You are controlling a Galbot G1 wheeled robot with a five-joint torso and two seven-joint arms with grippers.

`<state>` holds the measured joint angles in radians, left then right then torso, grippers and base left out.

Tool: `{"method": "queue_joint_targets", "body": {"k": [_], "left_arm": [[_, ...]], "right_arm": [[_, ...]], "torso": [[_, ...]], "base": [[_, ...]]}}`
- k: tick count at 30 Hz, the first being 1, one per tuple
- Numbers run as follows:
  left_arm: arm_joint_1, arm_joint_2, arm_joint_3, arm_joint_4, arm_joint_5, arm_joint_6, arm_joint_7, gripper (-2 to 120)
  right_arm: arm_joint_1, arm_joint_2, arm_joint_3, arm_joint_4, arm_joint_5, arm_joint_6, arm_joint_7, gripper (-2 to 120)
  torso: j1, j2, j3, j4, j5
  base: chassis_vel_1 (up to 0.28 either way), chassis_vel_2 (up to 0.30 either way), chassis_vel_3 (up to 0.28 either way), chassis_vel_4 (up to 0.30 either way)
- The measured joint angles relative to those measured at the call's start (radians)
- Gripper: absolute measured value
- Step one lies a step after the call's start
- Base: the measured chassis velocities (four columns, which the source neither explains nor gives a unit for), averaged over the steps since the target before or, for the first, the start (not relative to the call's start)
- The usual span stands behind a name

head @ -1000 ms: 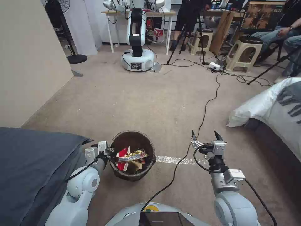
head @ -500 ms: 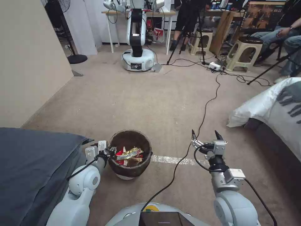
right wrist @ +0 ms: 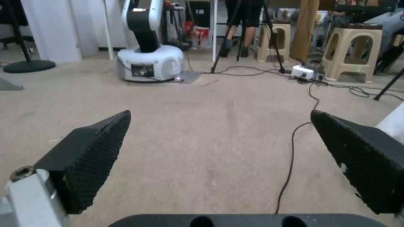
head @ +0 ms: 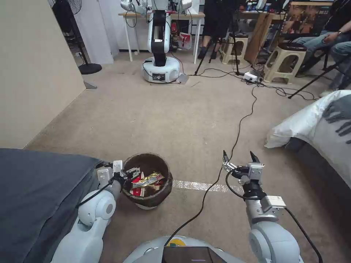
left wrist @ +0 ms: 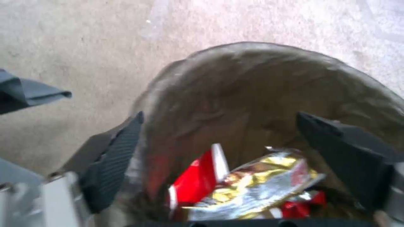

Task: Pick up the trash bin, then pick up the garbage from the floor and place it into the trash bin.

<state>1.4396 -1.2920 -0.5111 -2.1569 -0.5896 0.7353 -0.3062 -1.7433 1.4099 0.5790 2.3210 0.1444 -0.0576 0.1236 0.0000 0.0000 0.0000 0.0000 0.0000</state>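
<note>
Floor: beige carpet [head: 164, 120].
My left claw [head: 128, 174]: open wide over the bin [head: 148, 182], wrappers [head: 146, 180] inside.
My right claw [head: 238, 157]: spread wide, holding nothing.

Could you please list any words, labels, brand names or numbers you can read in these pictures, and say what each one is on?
None can be read.
Red packet in the bin: white marks, blurred.
Foil wrapper in the bin: print blurred.
Red and white bag under the far table: design too small.
Panel on the other robot's base: too small.
Poster at the back: light characters, too small.
</note>
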Motion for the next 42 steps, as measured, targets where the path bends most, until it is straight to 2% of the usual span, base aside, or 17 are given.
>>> {"method": "queue_joint_targets", "body": {"k": [4,11,14,20,21,22,24,25,26,28,29,30,31,34,36,39,42], "left_arm": [[0.001,0.001,-0.010,-0.017,0.000,0.000,0.000,100],[0.011,0.006,-0.029,-0.058,0.000,0.000,0.004,100],[0.034,0.010,-0.070,-0.093,0.013,0.000,0.049,100],[0.064,0.014,-0.112,-0.122,0.069,-0.011,0.091,100],[0.079,0.013,-0.121,-0.127,0.118,-0.057,0.114,100],[0.079,0.013,-0.121,-0.127,0.118,-0.057,0.114,100],[0.105,0.002,-0.140,-0.125,0.224,-0.186,0.181,100],[0.123,-0.008,-0.153,-0.118,0.289,-0.300,0.215,100],[0.123,-0.008,-0.153,-0.118,0.289,-0.300,0.215,100],[0.154,-0.033,-0.179,-0.100,0.376,-0.459,0.242,100],[0.159,-0.037,-0.185,-0.096,0.391,-0.481,0.245,100],[0.175,-0.053,-0.206,-0.076,0.449,-0.560,0.253,100],[0.175,-0.053,-0.206,-0.076,0.449,-0.560,0.253,100],[0.220,-0.089,-0.242,-0.070,0.512,-0.665,0.258,100],[0.224,-0.091,-0.243,-0.071,0.513,-0.669,0.258,100],[0.302,-0.121,-0.264,-0.086,0.542,-0.767,0.273,100],[0.340,-0.131,-0.265,-0.089,0.545,-0.807,0.275,100]], "right_arm": [[0.003,-0.001,-0.003,0.000,-0.001,-0.002,0.001,100],[0.008,-0.004,-0.011,0.000,0.000,-0.008,0.007,100],[0.014,-0.005,-0.018,0.000,0.001,-0.012,0.010,100],[0.018,-0.006,-0.023,0.000,0.001,-0.015,0.012,100],[0.018,-0.006,-0.023,0.000,0.002,-0.017,0.012,100],[0.018,-0.006,-0.023,0.000,0.002,-0.017,0.012,100],[0.015,-0.003,-0.022,-0.001,0.002,-0.017,0.012,100],[0.011,-0.001,-0.020,-0.001,-0.001,-0.017,0.012,100],[0.011,-0.001,-0.020,-0.001,-0.001,-0.017,0.012,100],[0.001,0.006,-0.016,-0.001,-0.008,-0.017,0.013,100],[-0.001,0.007,-0.015,-0.001,-0.009,-0.017,0.013,100],[-0.008,0.015,-0.015,0.000,-0.015,-0.017,0.019,100],[-0.008,0.015,-0.015,0.000,-0.015,-0.017,0.019,100],[-0.018,0.031,-0.015,0.009,-0.025,-0.016,0.037,100],[-0.019,0.033,-0.015,0.010,-0.026,-0.016,0.039,100],[-0.041,0.048,-0.003,0.013,-0.035,0.018,0.041,100],[-0.058,0.052,0.003,0.012,-0.036,0.056,0.038,100]], "torso": [[0.000,0.000,0.000,0.0000,-0.0001],[0.000,0.000,0.000,0.0000,0.0000],[0.000,0.000,0.000,0.0000,-0.0001],[0.000,0.000,0.000,0.0000,-0.0001],[0.000,0.000,0.000,0.0000,-0.0001],[0.000,0.000,0.000,0.0000,-0.0001],[0.000,0.000,0.000,0.0001,-0.0001],[0.000,0.000,0.000,0.0000,0.0000],[0.000,0.000,0.000,0.0000,0.0000],[0.000,0.000,0.000,0.0000,-0.0001],[0.000,0.000,0.000,0.0000,0.0000],[0.000,0.000,0.000,0.0000,0.0000],[0.000,0.000,0.000,0.0000,0.0000],[0.000,0.000,0.000,0.0001,-0.0001],[0.000,0.000,0.000,0.0001,-0.0001],[0.000,0.000,0.000,0.0000,-0.0001],[0.000,0.000,0.000,0.0001,0.0000]], "base": [[0.000,0.000,0.000,0.000],[0.000,0.000,0.000,0.000],[0.000,0.000,0.000,0.000],[0.000,0.000,0.000,0.000],[0.000,0.000,0.000,0.000],[0.000,0.000,0.000,0.000],[0.000,0.000,0.000,0.000],[0.000,0.000,0.000,0.000],[0.000,0.000,0.000,0.000],[0.000,0.000,0.000,0.000],[0.000,0.000,0.000,0.000],[0.000,0.000,0.000,0.000],[0.000,0.000,0.000,0.000],[0.000,0.000,0.000,0.000],[0.000,0.000,0.000,0.000],[0.000,0.000,0.000,0.000],[0.000,0.000,0.000,0.000]]}}
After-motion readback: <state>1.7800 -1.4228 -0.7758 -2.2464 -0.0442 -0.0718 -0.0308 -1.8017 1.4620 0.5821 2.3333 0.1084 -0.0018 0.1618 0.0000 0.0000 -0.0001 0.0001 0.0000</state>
